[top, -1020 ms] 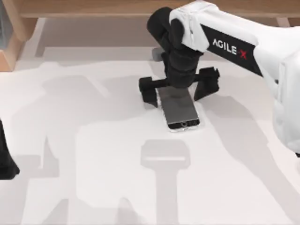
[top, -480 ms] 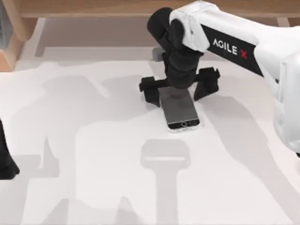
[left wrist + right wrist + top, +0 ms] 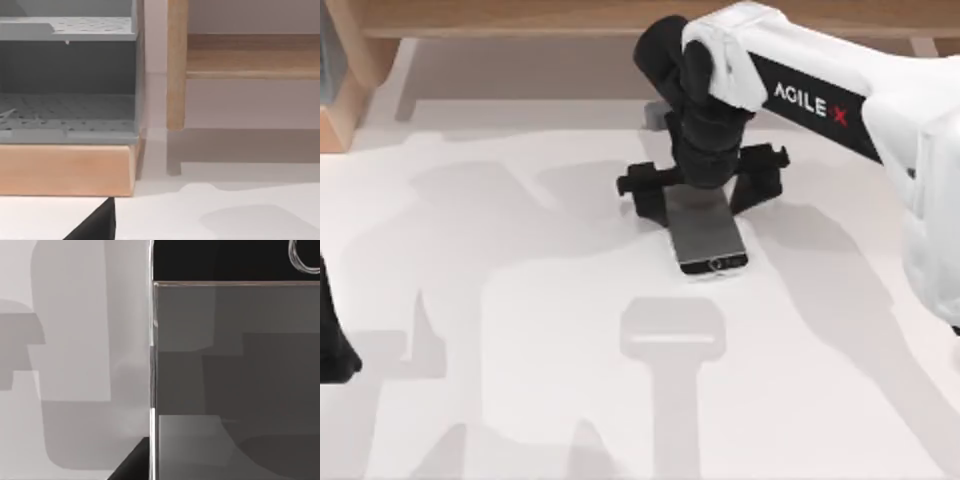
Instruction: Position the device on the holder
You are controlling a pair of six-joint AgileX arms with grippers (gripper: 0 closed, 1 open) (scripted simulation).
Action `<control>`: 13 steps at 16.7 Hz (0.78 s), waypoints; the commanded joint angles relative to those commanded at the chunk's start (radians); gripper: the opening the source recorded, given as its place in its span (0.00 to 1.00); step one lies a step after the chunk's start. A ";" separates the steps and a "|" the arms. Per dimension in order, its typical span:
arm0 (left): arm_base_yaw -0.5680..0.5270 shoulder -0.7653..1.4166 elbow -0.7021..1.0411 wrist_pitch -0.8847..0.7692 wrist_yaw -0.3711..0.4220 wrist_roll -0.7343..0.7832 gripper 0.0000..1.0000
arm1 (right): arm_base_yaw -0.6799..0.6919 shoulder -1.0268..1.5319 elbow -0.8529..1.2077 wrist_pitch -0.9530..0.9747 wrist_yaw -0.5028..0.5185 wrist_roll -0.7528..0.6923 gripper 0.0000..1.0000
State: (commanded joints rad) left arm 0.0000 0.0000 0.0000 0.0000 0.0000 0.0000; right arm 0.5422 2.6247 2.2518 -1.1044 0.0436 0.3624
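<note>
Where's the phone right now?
In the top view the phone lies on the white table, just right of centre toward the far edge, its far end under the right gripper, whose fingers stand either side of it.

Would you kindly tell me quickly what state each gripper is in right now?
Right gripper: open, fingers either side of the slim dark-screened silver-rimmed smartphone.
Left gripper: parked at the table's left edge; cannot be told.
</note>
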 joint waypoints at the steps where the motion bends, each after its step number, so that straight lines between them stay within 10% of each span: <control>1: 0.000 0.000 0.000 0.000 0.000 0.000 1.00 | 0.000 0.000 0.000 0.000 0.000 0.000 0.00; 13: 0.000 0.000 0.000 0.000 0.000 0.000 1.00 | 0.000 -0.034 0.036 -0.048 0.008 -0.005 0.00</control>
State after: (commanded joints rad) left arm 0.0000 0.0000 0.0000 0.0000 0.0000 0.0000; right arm 0.5423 2.5906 2.2879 -1.1523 0.0519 0.3578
